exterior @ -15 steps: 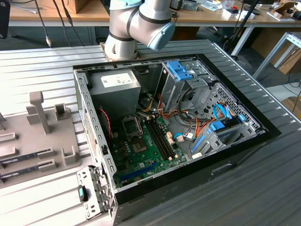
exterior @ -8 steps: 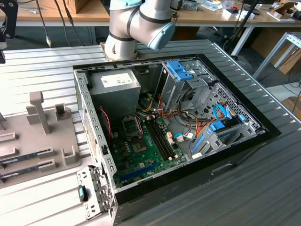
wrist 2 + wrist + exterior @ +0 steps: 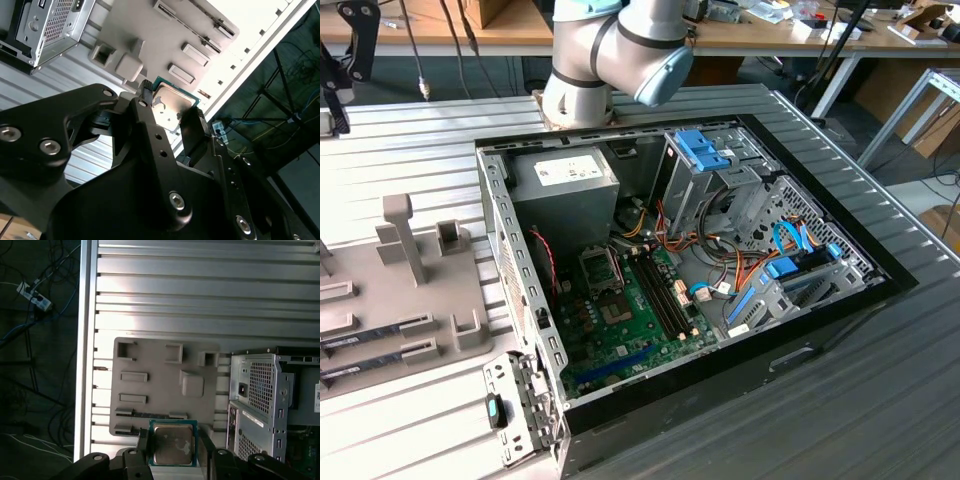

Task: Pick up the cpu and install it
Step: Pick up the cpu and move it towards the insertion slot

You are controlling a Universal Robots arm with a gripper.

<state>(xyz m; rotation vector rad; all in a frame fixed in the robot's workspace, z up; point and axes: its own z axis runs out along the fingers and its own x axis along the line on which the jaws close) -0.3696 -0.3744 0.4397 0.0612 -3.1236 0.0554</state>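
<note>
My gripper [image 3: 173,439] is set wide on the cpu [image 3: 172,449]. In both wrist views the chip sits flat between my two fingers [image 3: 143,441], pinched by opposite edges, with its silvery top and thin green rim facing the cameras. It looks square in the hold, not cocked. Below the tool and apart from it lies the grey holder tray [image 3: 165,357] with some empty pockets and with memory sticks in its long slots, so I judge the pick-up done and the carry to be the step in hand. The chip hangs clear of the tray rather than resting in it. Under the tray runs the ribbed metal table [image 3: 200,300]. Off to one side of the tool stands the open computer case [image 3: 255,385], whose perforated rear wall shows beside the tray. Farther off, in the exterior view, the motherboard [image 3: 620,335] lies in the floor of that case, with the socket [image 3: 600,268] beside the memory slots, well away from where I hold the chip. As I judge it, the install calls for keeping the chip level, matching its corner to the socket, and setting it down straight without sliding it. A tilt or a scrape could harm the contacts.
</note>
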